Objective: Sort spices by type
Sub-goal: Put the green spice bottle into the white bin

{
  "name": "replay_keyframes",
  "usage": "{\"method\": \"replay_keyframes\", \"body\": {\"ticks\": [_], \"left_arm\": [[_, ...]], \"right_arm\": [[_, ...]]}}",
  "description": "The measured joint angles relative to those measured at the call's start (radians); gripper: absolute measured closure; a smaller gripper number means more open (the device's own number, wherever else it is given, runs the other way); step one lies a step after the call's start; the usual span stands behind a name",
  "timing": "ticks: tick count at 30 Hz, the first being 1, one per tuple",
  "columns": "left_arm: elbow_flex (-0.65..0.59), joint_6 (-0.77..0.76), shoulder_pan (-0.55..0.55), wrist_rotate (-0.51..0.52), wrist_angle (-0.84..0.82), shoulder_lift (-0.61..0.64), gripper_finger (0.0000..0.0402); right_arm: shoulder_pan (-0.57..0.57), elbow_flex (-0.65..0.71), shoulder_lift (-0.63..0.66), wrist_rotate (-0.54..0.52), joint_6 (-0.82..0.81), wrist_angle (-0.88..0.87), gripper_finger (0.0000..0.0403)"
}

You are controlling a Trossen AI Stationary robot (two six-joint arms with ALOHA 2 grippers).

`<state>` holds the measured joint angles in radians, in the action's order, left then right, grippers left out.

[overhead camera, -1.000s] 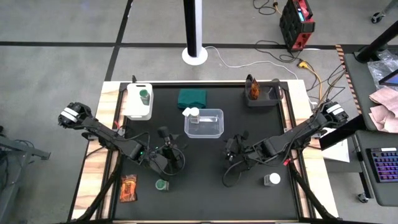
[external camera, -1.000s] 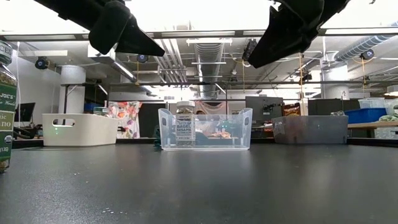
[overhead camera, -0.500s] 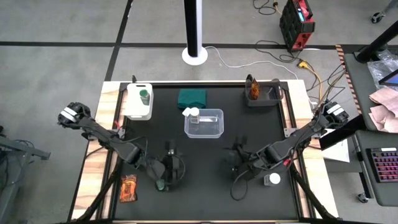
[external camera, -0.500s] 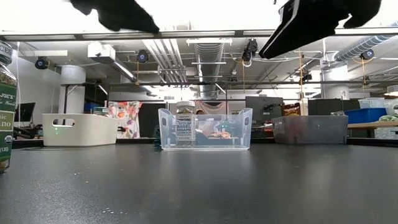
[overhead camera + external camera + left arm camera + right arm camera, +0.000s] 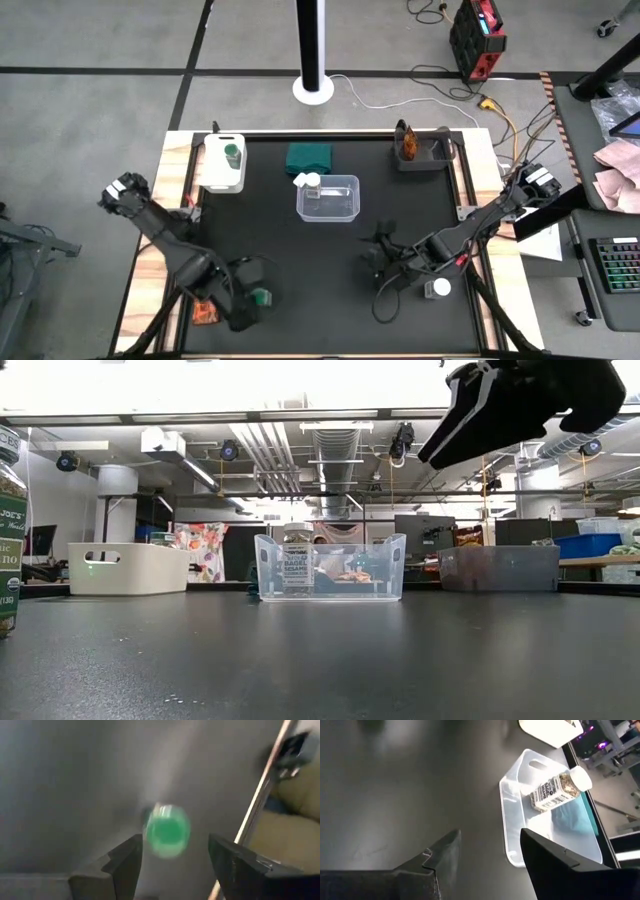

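Note:
A green-lidded spice jar (image 5: 262, 297) stands upright on the black mat near the front left. My left gripper (image 5: 172, 857) is open and points down over it, a finger on either side of the green lid (image 5: 167, 831) without touching. An orange-red packet (image 5: 207, 308) lies beside it, partly under that arm. My right gripper (image 5: 487, 860) hangs open over the mat's middle right (image 5: 379, 250) and holds nothing. A white-lidded jar (image 5: 437, 288) stands near it. Another white-lidded jar (image 5: 560, 787) lies in the clear bin (image 5: 328, 198).
At the far left a white bin (image 5: 222, 162) holds a second green-lidded jar (image 5: 232, 152). The grey bin (image 5: 425, 152) at the far right holds an orange packet (image 5: 407, 145). A dark green block (image 5: 310, 157) lies behind the clear bin. Bare mat lies between the arms.
My left gripper has swung toward the table's near-left corner and risen out of the low view. It has tipped over and rolled, and now points down above the green-lidded jar, still open. My right wrist has rolled a little. No spice has moved.

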<state>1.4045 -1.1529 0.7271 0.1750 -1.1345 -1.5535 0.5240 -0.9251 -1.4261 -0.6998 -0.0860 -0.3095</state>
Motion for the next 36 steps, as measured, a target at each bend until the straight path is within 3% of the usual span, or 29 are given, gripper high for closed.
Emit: {"method": "replay_keyframes", "body": {"ticks": [6, 11, 19, 29, 36], "left_arm": [[0.128, -0.102, 0.069, 0.046, -0.175, -0.065, 0.0192], [0.185, 0.035, 0.081, 0.151, -0.168, -0.134, 0.0192], [0.186, 0.104, 0.085, 0.166, -0.176, -0.2, 0.0192], [0.186, 0.122, 0.095, 0.225, -0.175, -0.21, 0.0192], [0.185, 0.132, 0.097, 0.211, -0.175, -0.206, 0.0191]], "right_arm": [[0.0, 0.003, 0.0, 0.0, 0.019, 0.05, 0.0206], [0.0, 0.003, 0.0, 0.0, 0.012, 0.056, 0.0205], [0.017, 0.003, 0.033, 0.0, 0.019, 0.023, 0.021], [0.017, 0.003, 0.066, -0.001, 0.018, 0.03, 0.0204], [0.017, 0.003, 0.065, -0.001, 0.0, 0.03, 0.0208]]}}
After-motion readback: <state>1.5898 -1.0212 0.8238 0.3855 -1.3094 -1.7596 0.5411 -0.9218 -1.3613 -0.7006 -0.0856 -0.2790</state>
